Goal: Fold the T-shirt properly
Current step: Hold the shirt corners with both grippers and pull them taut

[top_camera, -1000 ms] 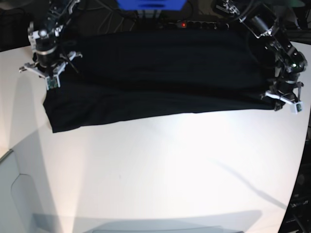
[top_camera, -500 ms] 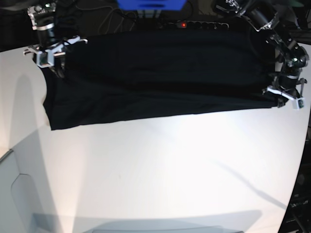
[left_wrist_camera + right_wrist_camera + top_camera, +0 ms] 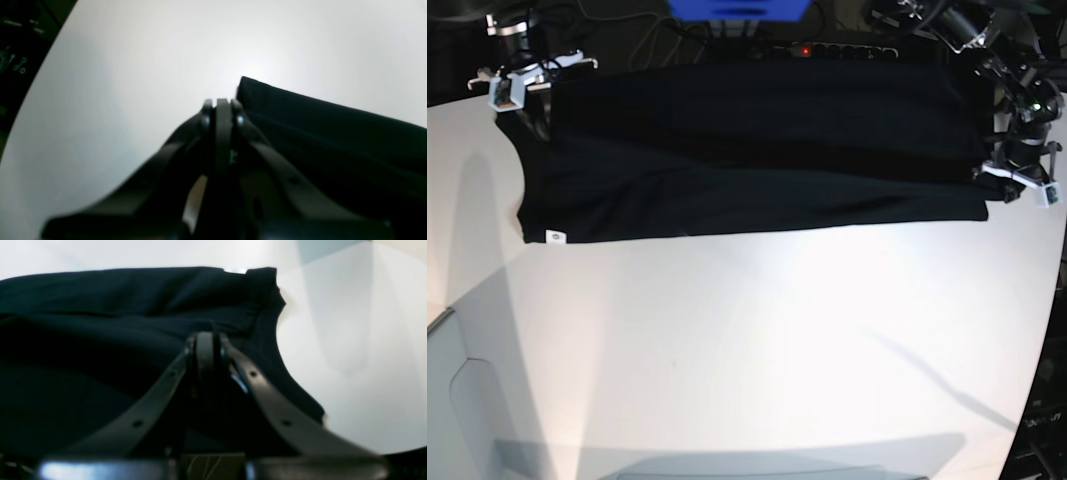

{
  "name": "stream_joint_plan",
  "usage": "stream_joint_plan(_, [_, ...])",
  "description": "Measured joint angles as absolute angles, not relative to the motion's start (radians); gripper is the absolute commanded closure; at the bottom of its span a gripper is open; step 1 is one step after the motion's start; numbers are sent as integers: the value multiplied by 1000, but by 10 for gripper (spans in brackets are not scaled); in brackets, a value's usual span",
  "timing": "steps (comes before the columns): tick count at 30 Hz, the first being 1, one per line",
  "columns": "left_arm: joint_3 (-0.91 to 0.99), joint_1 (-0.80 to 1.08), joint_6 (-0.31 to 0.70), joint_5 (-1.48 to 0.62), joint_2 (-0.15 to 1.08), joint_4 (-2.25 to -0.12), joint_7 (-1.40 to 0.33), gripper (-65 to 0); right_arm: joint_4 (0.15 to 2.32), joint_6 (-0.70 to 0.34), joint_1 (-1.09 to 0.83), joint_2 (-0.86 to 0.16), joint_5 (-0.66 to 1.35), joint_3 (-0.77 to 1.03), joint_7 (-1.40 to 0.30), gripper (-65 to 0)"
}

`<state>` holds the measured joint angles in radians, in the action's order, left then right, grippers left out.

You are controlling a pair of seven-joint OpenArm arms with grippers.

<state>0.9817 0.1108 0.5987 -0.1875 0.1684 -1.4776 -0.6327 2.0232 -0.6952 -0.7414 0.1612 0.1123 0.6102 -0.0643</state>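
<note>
Pincers clenched at both far corners of the black T-shirt (image 3: 757,150), which lies spread across the far part of the white desk (image 3: 757,340).

Right pincer (image 3: 205,340) has its jaws pressed together over the dark cloth at the far left corner; it seems to pinch a fold there, but the blur hides the contact. Left pincer (image 3: 222,105) is also clenched, just beside the shirt's edge at the right; whether cloth is between its jaws I cannot tell. Both arms stand at opposite ends, probably to keep the cloth stretched flat for a long fold. A small white label (image 3: 554,236) shows at the near left corner. The fold looks only partly done.
</note>
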Motion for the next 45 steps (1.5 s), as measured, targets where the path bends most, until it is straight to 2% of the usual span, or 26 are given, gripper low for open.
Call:
stream_joint_plan(32, [1030, 289, 599, -282, 128, -1592, -631, 0, 2022, -695, -740, 162, 113, 649, -62, 0])
stream_joint_plan(45, [1053, 284, 599, -278, 110, -1499, -639, 0, 2022, -695, -726, 161, 112, 649, -63, 0])
